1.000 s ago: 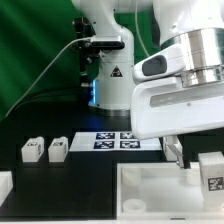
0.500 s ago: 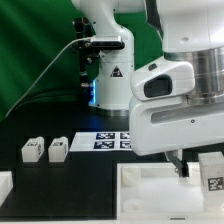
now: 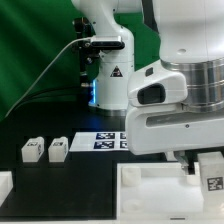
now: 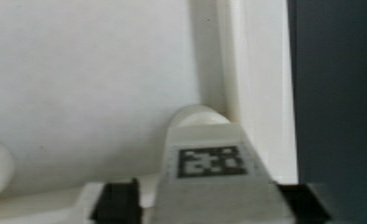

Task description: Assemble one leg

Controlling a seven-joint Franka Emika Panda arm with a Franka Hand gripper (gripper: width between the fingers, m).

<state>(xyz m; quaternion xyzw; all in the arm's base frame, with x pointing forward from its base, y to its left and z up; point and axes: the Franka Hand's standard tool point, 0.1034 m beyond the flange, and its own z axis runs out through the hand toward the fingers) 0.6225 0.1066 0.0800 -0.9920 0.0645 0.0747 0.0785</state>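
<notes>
In the wrist view my gripper (image 4: 208, 203) is shut on a white leg (image 4: 206, 140), whose black-and-white tag faces the camera; dark fingers (image 4: 118, 202) sit on both its sides. It is held over the large white panel (image 4: 91, 80), close to the panel's raised rim. In the exterior view the gripper (image 3: 186, 162) is low over the panel (image 3: 150, 190), mostly hidden by the arm's white body, and the held leg is visible at the right edge. Two more legs (image 3: 30, 150) (image 3: 57, 149) stand at the exterior view's left.
The marker board (image 3: 105, 141) lies behind the panel on the black table. A white piece (image 3: 5, 184) sits at the exterior view's left edge. The robot base (image 3: 105, 70) stands at the back before a green curtain.
The arm has come down and a little toward the exterior view's left, bringing the gripper closer to the panel. The other legs have not moved.
</notes>
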